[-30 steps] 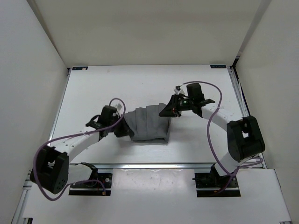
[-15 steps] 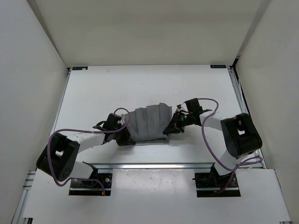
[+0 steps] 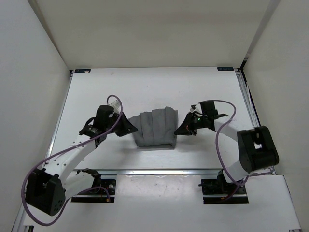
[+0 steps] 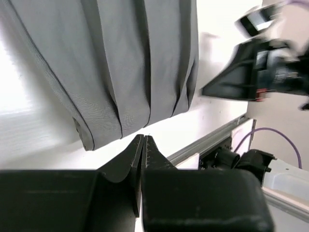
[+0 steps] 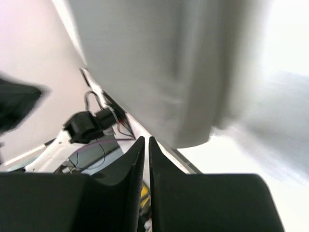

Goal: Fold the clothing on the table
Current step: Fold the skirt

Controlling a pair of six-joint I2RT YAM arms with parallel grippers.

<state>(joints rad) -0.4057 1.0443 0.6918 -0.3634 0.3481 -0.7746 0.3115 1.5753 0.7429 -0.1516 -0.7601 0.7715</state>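
1. Clothing [image 3: 155,128] — grey and pleated, lying in a compact bundle on the table [image 3: 145,87]. It sits directly between my two grippers.
2. Left gripper [image 3: 131,129] — fingers pressed together, nothing pinched. The clothing lies straight ahead of its tips, just beside them. The wrist view shows a thin strip of bare table between the tips and the bundle's near corner.
3. Right gripper [image 3: 179,129] — fingers all but together, only a sliver between them and nothing in it. The clothing lies ahead of these tips too, on the opposite edge. That wrist view is blurred, so I cannot tell whether tip and cloth touch.
4. Axis — the pleats run crosswise to the line joining the two grippers. The bundle looks about as wide as it is deep, so I read no clear long axis.
5. Nearer arm — neither, by my judgement, as each gripper faces its own side edge at close range. Either one would have to spread its fingers before taking an edge.
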